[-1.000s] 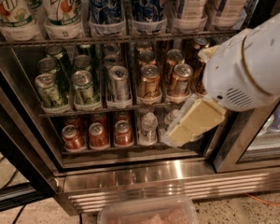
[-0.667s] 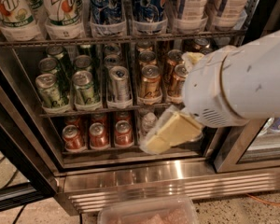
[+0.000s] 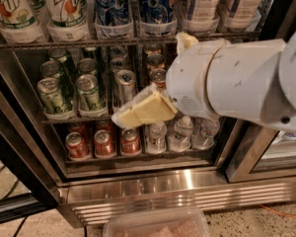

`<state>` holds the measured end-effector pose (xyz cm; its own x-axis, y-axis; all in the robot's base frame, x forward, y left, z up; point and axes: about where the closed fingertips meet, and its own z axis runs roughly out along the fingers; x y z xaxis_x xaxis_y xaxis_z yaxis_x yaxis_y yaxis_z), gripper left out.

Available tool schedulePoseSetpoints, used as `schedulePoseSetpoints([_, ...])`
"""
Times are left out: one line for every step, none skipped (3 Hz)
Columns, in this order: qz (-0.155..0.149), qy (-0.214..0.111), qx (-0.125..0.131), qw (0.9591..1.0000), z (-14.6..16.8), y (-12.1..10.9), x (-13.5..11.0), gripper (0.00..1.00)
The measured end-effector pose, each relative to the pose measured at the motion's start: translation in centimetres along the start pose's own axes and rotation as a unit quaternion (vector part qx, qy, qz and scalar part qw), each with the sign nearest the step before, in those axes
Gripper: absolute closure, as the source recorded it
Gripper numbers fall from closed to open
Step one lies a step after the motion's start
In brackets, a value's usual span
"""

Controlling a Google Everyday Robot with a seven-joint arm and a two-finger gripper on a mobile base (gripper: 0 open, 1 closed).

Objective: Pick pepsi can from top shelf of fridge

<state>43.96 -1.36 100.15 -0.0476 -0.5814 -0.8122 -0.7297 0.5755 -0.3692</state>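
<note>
End effector point(image 3: 145, 110): cream-coloured, in front of the fridge's point(image 3: 187, 194) middle racks; wide or narrow, I cannot tell.
Pepsi can point(image 3: 158, 3): above it and well apart, upright in a clear holder on the top shelf point(image 3: 84, 43).
Second Pepsi can point(image 3: 111, 5): up-left, beside the first.
7up bottles point(image 3: 64, 6): further up-left.
Short silver can point(image 3: 124, 85): just left.

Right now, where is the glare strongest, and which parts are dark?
Camera view: the strongest glare lies on the steel base; the pepsi cans on the top shelf are evenly lit; the fridge frame at lower left is in deep shadow; the hand, in front of the middle rack, is brightly lit.
</note>
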Motion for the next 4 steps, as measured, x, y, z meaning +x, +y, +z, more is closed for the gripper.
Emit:
schedulePoseSetpoints([0.073,-0.040,0.018,0.9963,1.0,-1.9,-0.9,0.00])
schedulePoseSetpoints([0.129,-0.058,0.032,0.9894,1.1,-2.9,-1.5,0.00])
schedulePoseSetpoints([0.160,-0.061,0.044,0.9843,1.0,-2.9,-2.3,0.00])
schedulePoseSetpoints([0.160,-0.061,0.044,0.9843,1.0,-2.9,-2.3,0.00])
